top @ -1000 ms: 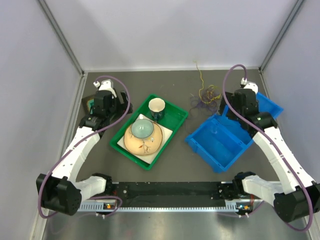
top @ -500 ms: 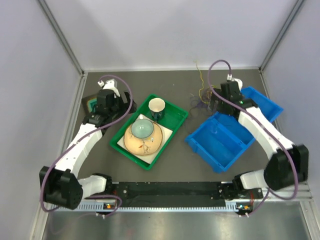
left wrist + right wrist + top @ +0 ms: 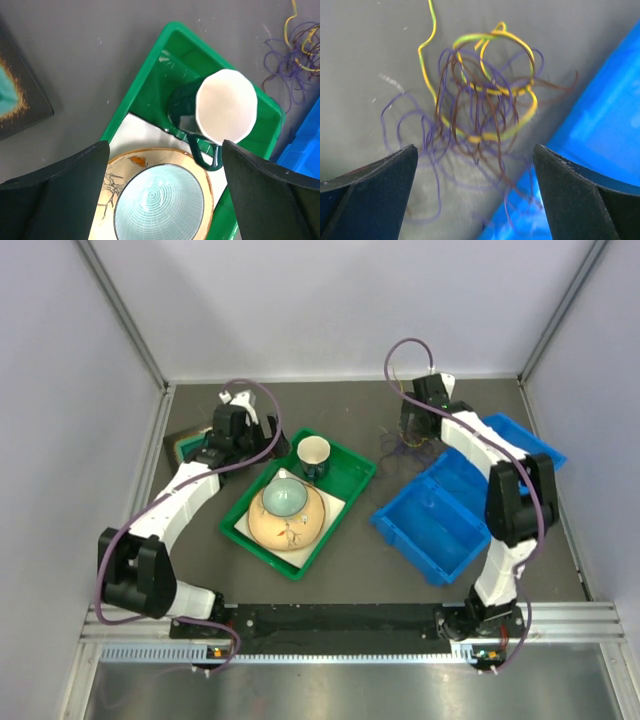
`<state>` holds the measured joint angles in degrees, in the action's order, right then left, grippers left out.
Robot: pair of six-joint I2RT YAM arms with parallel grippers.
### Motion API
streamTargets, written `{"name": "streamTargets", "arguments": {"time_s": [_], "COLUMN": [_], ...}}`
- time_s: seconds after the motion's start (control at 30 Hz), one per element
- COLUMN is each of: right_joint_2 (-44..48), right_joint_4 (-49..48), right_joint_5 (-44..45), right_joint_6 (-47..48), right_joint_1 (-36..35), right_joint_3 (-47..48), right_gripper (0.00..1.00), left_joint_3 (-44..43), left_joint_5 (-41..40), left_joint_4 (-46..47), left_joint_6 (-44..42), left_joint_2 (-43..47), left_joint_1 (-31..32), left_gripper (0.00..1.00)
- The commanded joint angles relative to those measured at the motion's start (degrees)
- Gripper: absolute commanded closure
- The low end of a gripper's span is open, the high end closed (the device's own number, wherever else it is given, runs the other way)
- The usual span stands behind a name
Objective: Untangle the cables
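On the left, the left pincer (image 3: 163, 150) hangs with its fingers wide apart and nothing between them, above the green tray (image 3: 145, 75) that holds a dark green mug (image 3: 226, 107) and a pale blue bowl (image 3: 160, 202). Right of the tray, on the bare bench near the back wall, lie the cables (image 3: 485, 95): thin purple, brown and yellow-green wires in one loose knot. They look very light and limp, likely to drag each other along if pulled, so a free outer loop or the yellow tail seems the best hold. The clump is roughly round with no clear long axis; its yellow tail runs away from the right pincer (image 3: 474, 150), which hovers over it spread wide and holding nothing. A few strands reach the blue crate (image 3: 440, 530) just beside them
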<state>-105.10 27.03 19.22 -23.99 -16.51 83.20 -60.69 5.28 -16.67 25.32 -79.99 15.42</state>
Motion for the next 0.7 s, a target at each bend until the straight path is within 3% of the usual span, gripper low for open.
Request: {"name": "streamTargets", "arguments": {"time_s": [0.0, 0.07, 0.1, 0.17, 0.2, 0.27, 0.53, 0.67], "right_joint_2": [-7.6, -9.9, -11.9, -13.9, -16.1, -17.5, -6.9, 1.6], "right_joint_4": [-0.5, -0.5, -0.5, -0.5, -0.3, 0.7, 0.5, -2.7], "right_joint_5": [1.8, -0.8, -1.6, -1.2, -0.9, -1.5, -6.3, -14.0], "right_joint_6": [2.5, 2.3, 2.2, 2.2, 2.5, 2.5, 2.8, 2.8], "right_joint_1": [1.2, 1.7, 1.8, 1.8, 1.9, 2.4, 1.8, 0.3], "right_joint_3": [7.9, 10.9, 11.9, 14.7, 15.8, 19.2, 27.1, 30.4], "right_gripper": [0.06, 0.12, 0.26, 0.41, 0.66, 0.97, 1.00, 1.00], "left_joint_3": [-5.6, -8.3, -9.2, -10.9, -11.2, -11.7, -16.8, -18.1], "left_joint_5": [1.2, 1.0, 0.9, 2.1, 2.2, 2.9, 10.0, 13.4], "left_joint_4": [1.5, 0.7, 0.2, 0.8, 1.4, 3.8, 5.2, 8.2], "left_joint_6": [-2.7, -4.1, -4.5, -4.9, -4.8, -4.0, -1.5, 1.3], "left_joint_2": [-0.4, -0.7, -0.7, -0.5, -0.2, 0.1, -4.2, -7.0], "left_joint_1": [0.5, 0.5, 0.5, 0.5, 0.4, 0.4, 0.4, 0.4], "left_gripper": [0.01, 0.01, 0.01, 0.01, 0.01, 0.01, 0.01, 0.01]}}
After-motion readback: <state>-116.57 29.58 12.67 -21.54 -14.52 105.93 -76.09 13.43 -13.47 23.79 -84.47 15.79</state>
